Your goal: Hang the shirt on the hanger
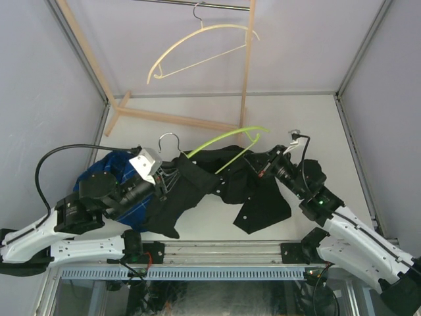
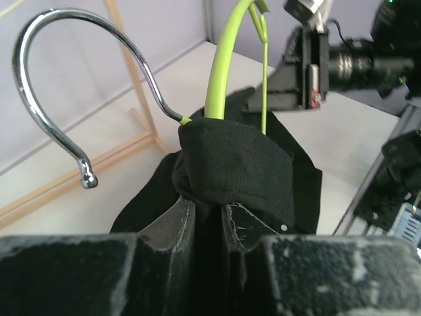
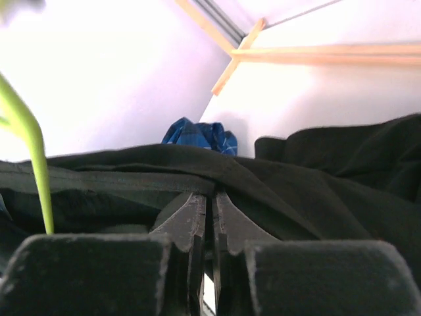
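Observation:
The black shirt (image 1: 253, 201) lies across the table between both arms. The lime-green hanger (image 1: 227, 141) slants through it, its metal hook (image 1: 168, 138) free at the left and its right end sticking out. My left gripper (image 1: 168, 179) is shut on the shirt's collar fabric (image 2: 237, 164), bunched round the hanger's neck (image 2: 220, 72) just below the hook (image 2: 52, 59). My right gripper (image 1: 264, 164) is shut on a thin fold of the shirt (image 3: 296, 191) near the hanger's right arm (image 3: 33, 151). Whether the left jaws also pinch the hanger is hidden by cloth.
A blue plaid shirt (image 1: 102, 172) lies crumpled under my left arm and shows far off in the right wrist view (image 3: 200, 135). A cream hanger (image 1: 197, 46) hangs on the rod of the wooden rack (image 1: 247, 66) at the back. The rack's foot (image 1: 171, 118) lies across the table.

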Robot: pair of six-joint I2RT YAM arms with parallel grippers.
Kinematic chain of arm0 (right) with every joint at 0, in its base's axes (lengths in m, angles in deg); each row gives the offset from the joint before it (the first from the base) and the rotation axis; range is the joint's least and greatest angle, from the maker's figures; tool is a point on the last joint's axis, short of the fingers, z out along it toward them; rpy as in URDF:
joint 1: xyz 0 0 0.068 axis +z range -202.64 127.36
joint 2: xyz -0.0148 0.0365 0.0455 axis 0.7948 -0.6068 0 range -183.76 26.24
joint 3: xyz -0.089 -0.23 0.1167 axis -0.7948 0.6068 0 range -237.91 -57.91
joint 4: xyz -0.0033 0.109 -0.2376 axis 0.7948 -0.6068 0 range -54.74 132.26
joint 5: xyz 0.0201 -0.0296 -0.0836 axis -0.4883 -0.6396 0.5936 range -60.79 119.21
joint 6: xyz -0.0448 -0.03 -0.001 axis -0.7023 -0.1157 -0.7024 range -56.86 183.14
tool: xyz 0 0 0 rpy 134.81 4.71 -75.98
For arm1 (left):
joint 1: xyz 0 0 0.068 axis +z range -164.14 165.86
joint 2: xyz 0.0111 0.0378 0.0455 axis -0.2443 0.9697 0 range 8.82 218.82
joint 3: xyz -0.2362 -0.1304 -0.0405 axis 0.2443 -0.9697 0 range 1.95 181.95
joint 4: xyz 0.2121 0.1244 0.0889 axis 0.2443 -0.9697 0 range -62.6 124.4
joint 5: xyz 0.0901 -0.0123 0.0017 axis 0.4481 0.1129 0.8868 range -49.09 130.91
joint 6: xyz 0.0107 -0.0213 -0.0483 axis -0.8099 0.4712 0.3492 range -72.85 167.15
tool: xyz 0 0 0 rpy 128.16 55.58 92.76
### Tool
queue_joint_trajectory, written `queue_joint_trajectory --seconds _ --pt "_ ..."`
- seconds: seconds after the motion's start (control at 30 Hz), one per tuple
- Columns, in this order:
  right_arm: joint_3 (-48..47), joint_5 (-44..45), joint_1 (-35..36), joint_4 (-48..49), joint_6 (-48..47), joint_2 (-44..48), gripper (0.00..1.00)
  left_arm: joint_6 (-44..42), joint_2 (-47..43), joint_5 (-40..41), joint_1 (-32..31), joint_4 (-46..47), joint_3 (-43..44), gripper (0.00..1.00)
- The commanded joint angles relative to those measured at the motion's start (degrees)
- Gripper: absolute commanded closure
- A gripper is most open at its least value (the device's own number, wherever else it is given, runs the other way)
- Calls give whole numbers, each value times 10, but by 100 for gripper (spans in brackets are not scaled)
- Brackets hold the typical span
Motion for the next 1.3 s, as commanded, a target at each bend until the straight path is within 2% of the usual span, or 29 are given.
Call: queue_joint_trajectory --seconds 0.0,0.23,0.43,0.5,0.6,0.73,0.8,0.9,1.0,1.1,1.27 --pt "-48 -75 -78 -43 -54 3 100 10 -24 -67 3 58 -13 100" --pt "-68 -120 -156 -87 -79 40 100 7 -34 -66 3 44 -19 100" --pt "-73 -161 -166 -121 -106 59 97 7 -32 -52 3 42 -24 100" --pt "-74 -158 -165 -153 -117 69 91 7 -29 -41 3 37 -24 100" --pt "-74 -136 -166 -226 -144 97 76 8 -24 -16 3 24 -18 100" --pt "-74 -29 -166 -342 -182 174 60 1 -25 14 3 1 -2 100" --pt "-81 16 -167 -380 -197 220 55 -4 -26 18 3 -12 7 100" --pt "-109 31 -166 -402 -236 266 50 -11 -24 2 4 -32 15 100" --pt "-156 -5 -166 -411 -287 276 49 -13 -21 -20 3 -49 17 100" --pt "-200 -29 -166 -427 -313 263 47 -7 -24 -5 3 -53 10 100" --pt "-208 -130 -167 -431 -330 243 45 0 -34 3 3 -45 5 100"
